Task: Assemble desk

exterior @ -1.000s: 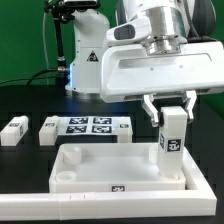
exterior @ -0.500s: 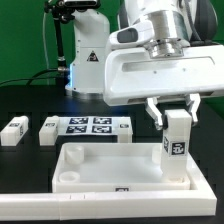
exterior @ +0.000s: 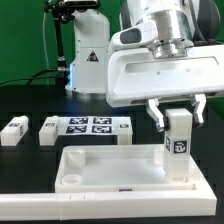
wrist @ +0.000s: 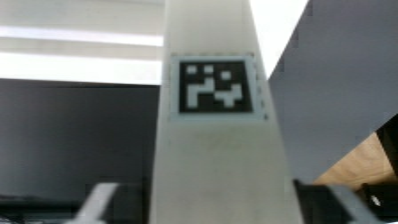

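Exterior view: leg (exterior: 178,141) upright inside panel (exterior: 110,168), right corner.

We are seeing the panel (exterior: 70,160) lying at the front of the worktop (exterior: 20,170). One leg (exterior: 177,140) (wrist: 221,120) is standing upright at its end on the exterior view's right, with the gripper (exterior: 177,117) fingers (exterior: 158,116) flanking it. Behind the panel the marker board (exterior: 90,126) is lying, with a second leg (exterior: 48,128) just beside it and a third leg (exterior: 13,130) farther toward the exterior view's left.
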`<state>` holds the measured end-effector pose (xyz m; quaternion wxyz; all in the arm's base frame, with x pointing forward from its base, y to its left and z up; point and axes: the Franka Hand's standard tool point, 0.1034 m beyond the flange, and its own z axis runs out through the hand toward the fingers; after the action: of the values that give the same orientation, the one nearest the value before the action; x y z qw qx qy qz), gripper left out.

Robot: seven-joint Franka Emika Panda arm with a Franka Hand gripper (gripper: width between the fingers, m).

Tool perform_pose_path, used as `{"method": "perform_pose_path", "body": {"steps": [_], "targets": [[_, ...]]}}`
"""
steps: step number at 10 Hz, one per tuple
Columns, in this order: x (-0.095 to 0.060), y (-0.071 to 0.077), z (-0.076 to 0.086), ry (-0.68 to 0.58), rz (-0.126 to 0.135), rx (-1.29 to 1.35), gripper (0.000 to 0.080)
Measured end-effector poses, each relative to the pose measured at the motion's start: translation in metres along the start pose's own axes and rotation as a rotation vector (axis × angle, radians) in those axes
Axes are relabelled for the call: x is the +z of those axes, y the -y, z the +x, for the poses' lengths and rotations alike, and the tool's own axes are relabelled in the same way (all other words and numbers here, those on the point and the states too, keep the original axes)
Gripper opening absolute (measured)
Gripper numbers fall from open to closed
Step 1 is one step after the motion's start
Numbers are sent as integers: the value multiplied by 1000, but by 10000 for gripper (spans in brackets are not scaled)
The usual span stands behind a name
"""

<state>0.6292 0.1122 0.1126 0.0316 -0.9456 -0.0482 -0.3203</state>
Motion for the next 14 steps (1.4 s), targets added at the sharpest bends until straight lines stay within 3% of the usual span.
{"method": "perform_pose_path", "body": {"steps": [2,9,12,14], "targets": [[0,0,0,0,0,0,613],[0,-1,0,5,0,-1,649],[-7,-15,4,79,6,22,649],[-2,-5,2,246,48,45,649]]}}
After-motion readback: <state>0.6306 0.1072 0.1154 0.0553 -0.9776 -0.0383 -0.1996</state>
